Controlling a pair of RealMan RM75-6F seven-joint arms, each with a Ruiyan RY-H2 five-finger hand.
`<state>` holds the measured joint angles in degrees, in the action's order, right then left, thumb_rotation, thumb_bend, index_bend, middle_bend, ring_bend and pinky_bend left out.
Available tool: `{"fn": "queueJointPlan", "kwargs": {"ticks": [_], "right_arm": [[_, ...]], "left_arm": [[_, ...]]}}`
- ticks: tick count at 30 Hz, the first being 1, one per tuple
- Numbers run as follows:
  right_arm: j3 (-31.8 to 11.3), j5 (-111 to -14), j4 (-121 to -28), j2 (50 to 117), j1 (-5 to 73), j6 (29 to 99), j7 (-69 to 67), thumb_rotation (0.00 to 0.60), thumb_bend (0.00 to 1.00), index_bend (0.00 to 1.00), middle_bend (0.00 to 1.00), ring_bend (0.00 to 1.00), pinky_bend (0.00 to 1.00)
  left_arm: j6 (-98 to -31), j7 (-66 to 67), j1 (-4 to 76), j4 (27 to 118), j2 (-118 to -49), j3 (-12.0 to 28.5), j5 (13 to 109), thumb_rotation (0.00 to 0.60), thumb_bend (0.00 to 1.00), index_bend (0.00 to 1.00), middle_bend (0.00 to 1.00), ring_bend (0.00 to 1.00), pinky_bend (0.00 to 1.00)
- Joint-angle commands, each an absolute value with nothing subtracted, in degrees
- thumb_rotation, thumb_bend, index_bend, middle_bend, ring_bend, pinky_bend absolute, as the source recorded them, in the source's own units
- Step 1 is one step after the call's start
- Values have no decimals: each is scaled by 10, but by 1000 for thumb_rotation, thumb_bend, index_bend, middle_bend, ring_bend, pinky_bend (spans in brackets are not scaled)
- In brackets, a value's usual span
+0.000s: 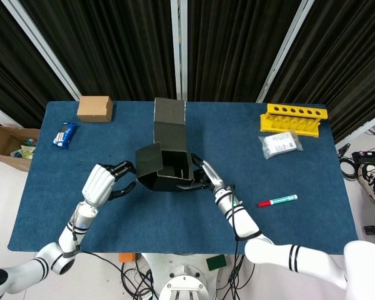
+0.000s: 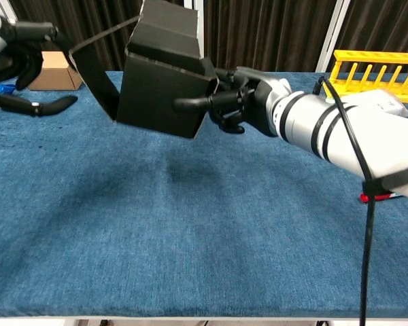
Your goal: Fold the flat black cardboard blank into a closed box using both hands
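The black cardboard box [image 1: 165, 169] is half folded, with its cavity open to the head view and its tall lid flap [image 1: 170, 122] standing up behind. A loose side flap [image 1: 149, 159] leans at its left. In the chest view the box [image 2: 164, 92] hangs tilted above the blue table [image 2: 190, 224]. My right hand [image 1: 204, 175] grips the box's right wall; the chest view shows that hand [image 2: 239, 105] with a finger laid along the box's face. My left hand [image 1: 104, 183] is left of the box, fingers apart and holding nothing, its fingertips [image 1: 127, 167] close to the side flap. The chest view puts this hand [image 2: 13, 51] at the far left.
A small brown carton [image 1: 94, 108] and a blue snack packet [image 1: 64, 134] lie at the table's far left. A yellow rack [image 1: 294, 117], a clear plastic bag [image 1: 281, 144] and a red marker [image 1: 277, 200] lie at the right.
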<state>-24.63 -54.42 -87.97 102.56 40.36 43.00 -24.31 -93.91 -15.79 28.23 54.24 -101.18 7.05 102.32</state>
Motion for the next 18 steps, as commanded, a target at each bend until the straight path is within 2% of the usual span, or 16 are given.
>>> {"fn": "queueJointPlan", "kwargs": {"ticks": [1, 7, 18], "right_arm": [[-236, -550, -883, 1022, 405, 424, -238, 600, 176, 592, 505, 801, 1000], [-224, -560, -878, 1018, 415, 413, -224, 600, 176, 586, 501, 800, 1000], [-209, -567, -841, 1035, 438, 405, -200, 600, 176, 585, 498, 799, 1000]], "left_arm": [[-966, -151, 298, 516, -1022, 69, 1044, 600, 227, 436, 417, 798, 977], [-976, -161, 311, 494, -1031, 51, 1057, 600, 206, 387, 368, 795, 977], [-970, -196, 333, 435, -1053, 30, 1056, 600, 187, 403, 370, 790, 978]]}}
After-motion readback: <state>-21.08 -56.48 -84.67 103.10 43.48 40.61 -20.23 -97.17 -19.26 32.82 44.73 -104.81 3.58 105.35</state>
